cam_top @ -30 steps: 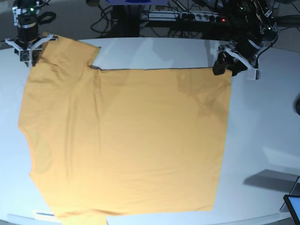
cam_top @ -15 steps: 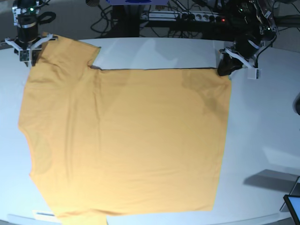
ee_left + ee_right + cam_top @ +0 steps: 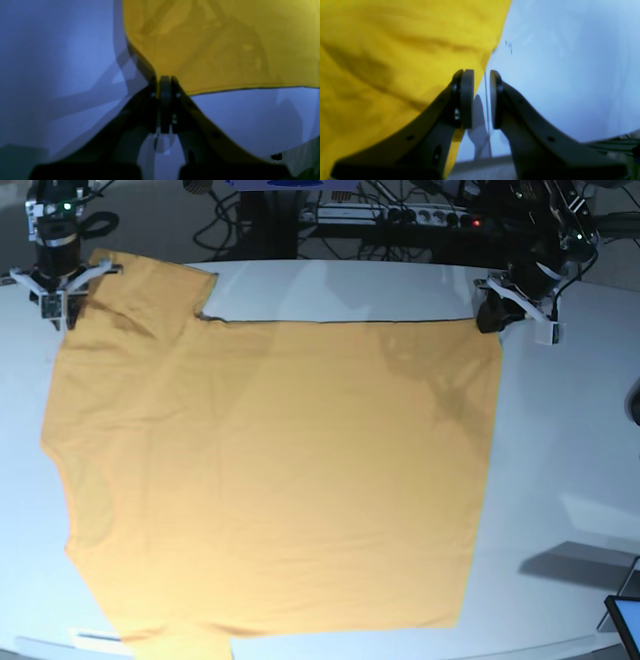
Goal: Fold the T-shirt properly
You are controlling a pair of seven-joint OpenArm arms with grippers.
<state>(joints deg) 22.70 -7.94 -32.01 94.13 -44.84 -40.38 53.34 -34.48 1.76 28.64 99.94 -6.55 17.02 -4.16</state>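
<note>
base: T-shirt [image 3: 270,480] flat on table [image 3: 560,430] | left gripper [image 3: 165,82] pinches its corner | right gripper [image 3: 481,82] slightly parted, grip unclear

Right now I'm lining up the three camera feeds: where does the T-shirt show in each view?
Base: the T-shirt fills the middle, spread flat on the table.
Left wrist: upper right, its corner pinched in the left gripper.
Right wrist: left half, beside the right gripper, whose jaws stand slightly apart.
Shared landmark: the pale table meeting the shirt's edge.
</note>
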